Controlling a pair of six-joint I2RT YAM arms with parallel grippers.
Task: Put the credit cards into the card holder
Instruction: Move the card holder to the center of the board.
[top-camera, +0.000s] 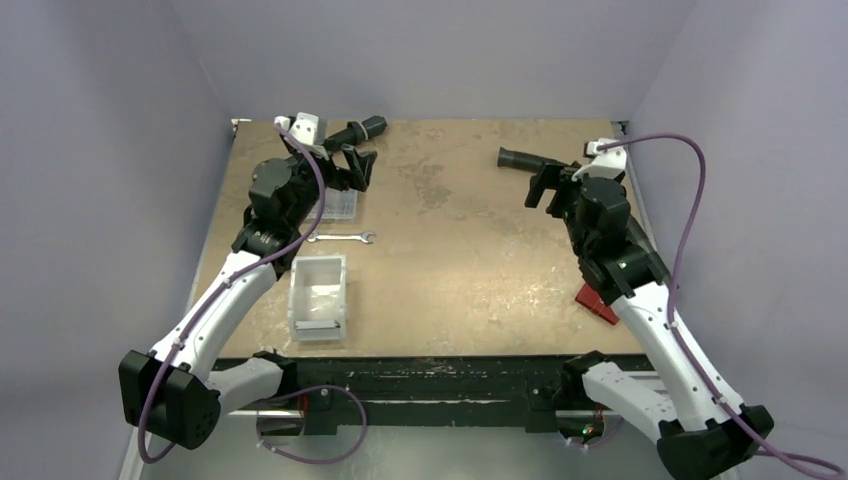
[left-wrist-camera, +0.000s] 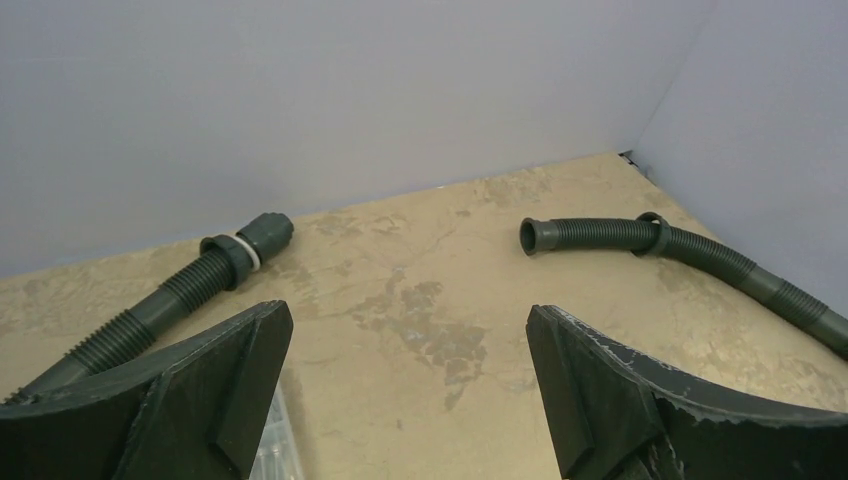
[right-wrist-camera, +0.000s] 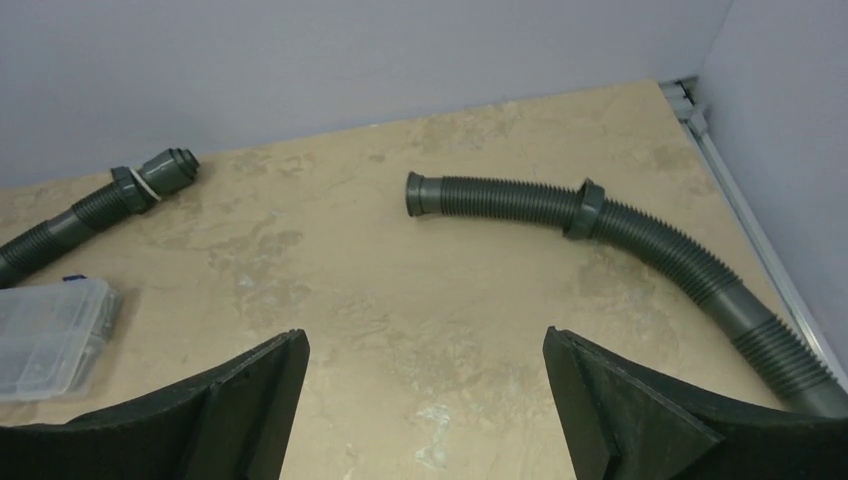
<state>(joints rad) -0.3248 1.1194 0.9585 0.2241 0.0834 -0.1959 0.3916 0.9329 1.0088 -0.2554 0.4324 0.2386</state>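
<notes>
The red card holder (top-camera: 596, 303) lies near the table's right edge, partly covered by my right arm. No credit cards show in any view. My left gripper (top-camera: 360, 170) hovers over the back left of the table, open, with only bare tabletop between its fingers (left-wrist-camera: 405, 330). Over the back right, my right gripper (top-camera: 540, 188) is also open and holds nothing (right-wrist-camera: 424, 345). Both grippers are far from the card holder.
A white bin (top-camera: 318, 296) stands front left, a wrench (top-camera: 342, 238) behind it. A clear compartment box (top-camera: 338, 205) sits below the left gripper. Two dark corrugated hoses lie at the back, one on the left (left-wrist-camera: 180, 285) and one on the right (right-wrist-camera: 600, 220).
</notes>
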